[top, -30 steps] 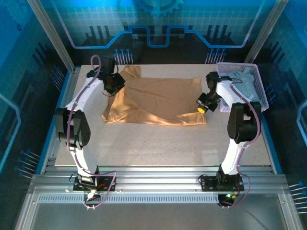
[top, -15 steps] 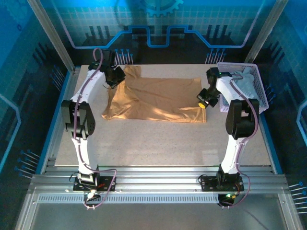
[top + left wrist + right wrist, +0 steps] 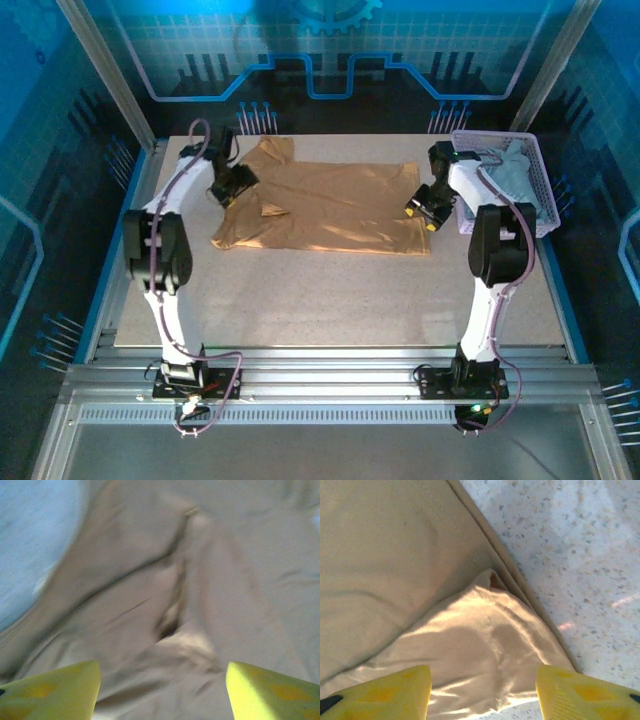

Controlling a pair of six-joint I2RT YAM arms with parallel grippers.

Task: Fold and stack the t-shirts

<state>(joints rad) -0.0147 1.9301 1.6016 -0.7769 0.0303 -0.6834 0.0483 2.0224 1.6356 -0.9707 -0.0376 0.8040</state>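
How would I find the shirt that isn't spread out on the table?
Look to the far right corner of the table, where a lavender mesh basket sits. The pale grey-blue shirt is bunched inside it, unlike the tan shirt lying flat mid-table.

White-and-black left arm and right arm are trailing purple cables; yellow fingers are bearing orange diamonds.
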